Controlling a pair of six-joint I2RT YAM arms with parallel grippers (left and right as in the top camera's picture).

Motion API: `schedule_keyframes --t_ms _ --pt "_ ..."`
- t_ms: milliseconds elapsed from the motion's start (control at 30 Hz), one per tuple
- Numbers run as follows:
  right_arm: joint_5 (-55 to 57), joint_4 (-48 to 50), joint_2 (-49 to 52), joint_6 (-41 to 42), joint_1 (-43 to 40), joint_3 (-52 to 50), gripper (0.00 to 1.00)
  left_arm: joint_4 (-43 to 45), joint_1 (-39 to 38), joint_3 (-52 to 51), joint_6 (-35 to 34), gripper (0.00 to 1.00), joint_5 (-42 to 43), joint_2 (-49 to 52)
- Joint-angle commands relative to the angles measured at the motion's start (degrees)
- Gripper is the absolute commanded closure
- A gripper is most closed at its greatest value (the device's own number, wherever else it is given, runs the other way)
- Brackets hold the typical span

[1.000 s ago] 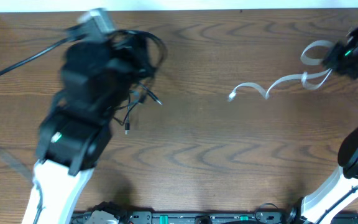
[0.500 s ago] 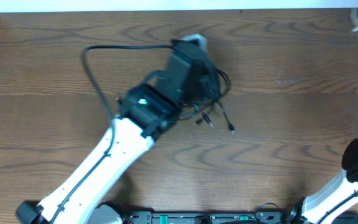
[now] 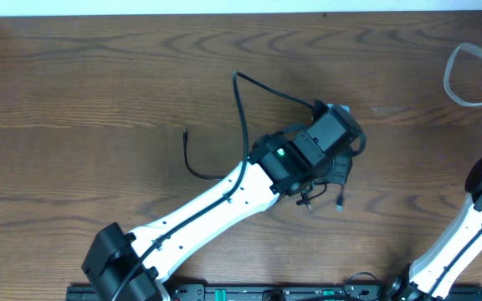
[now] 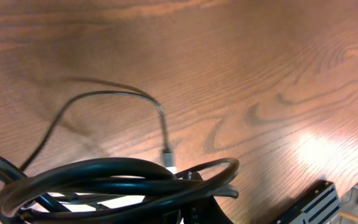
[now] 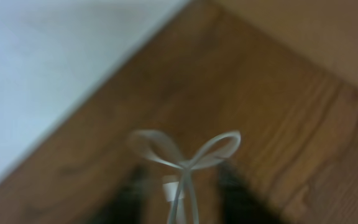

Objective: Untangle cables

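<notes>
While your left gripper (image 3: 340, 152) sits a little right of the middle of the counter (image 3: 99, 100), its jaws are clamped on the black cables (image 4: 104, 183). They form a knotted bundle hanging above the wood, with one thin strand and its plug dangling free. At the far right corner, your right gripper (image 5: 182, 202) is opening its jaws to let go of the white cable (image 5: 184, 163), whose two loops stand up in a blurred bow.

one white cable (image 5: 186, 165), one black cable bundle (image 4: 117, 167)
</notes>
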Motion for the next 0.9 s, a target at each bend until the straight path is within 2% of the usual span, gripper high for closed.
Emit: schedule_keyframes --t_ms 0,33,67,200,333,500,567,700,867 --pt "1.2 -1.6 2.8 0.5 -0.6 0.5 0.12 0.2 -0.3 0.4 1.6 0.93 -0.3 0.8" --pt "0.1 -2.4 3.4 0.5 -0.7 0.5 0.03 0.2 -0.3 0.4 1.6 0.93 -0.5 0.8" --pt "-0.5 -2.7 3.4 0.5 -0.7 0.5 0.01 0.2 -0.3 0.4 1.6 0.93 -0.7 0.8" --pt "-6.9 -5.3 2.1 -0.3 -1.2 0.5 0.01 0.2 -0.3 0.4 1.8 0.93 -0.6 0.8" --pt "-19.9 -12.2 -1.6 -0.6 -1.5 0.5 0.01 0.1 0.4 0.7 7.9 0.92 0.3 0.7" --pt "-35.8 -26.2 -5.3 -0.9 -0.5 0.5 0.01 0.1 5.4 3.0 14.5 0.92 11.0 -0.3" --pt "-42.6 -30.5 -5.8 -5.0 0.5 0.5 0.01 0.1 8.3 4.0 16.4 0.92 17.4 -0.9" --pt "-57.1 -37.5 -5.9 -19.8 3.8 0.5 0.01 0.2 14.5 5.0 16.8 0.93 31.0 -1.4" --pt "-59.5 -48.0 -5.9 -38.3 10.7 0.4 0.01 0.0 23.3 4.9 17.6 0.92 46.6 -1.3"
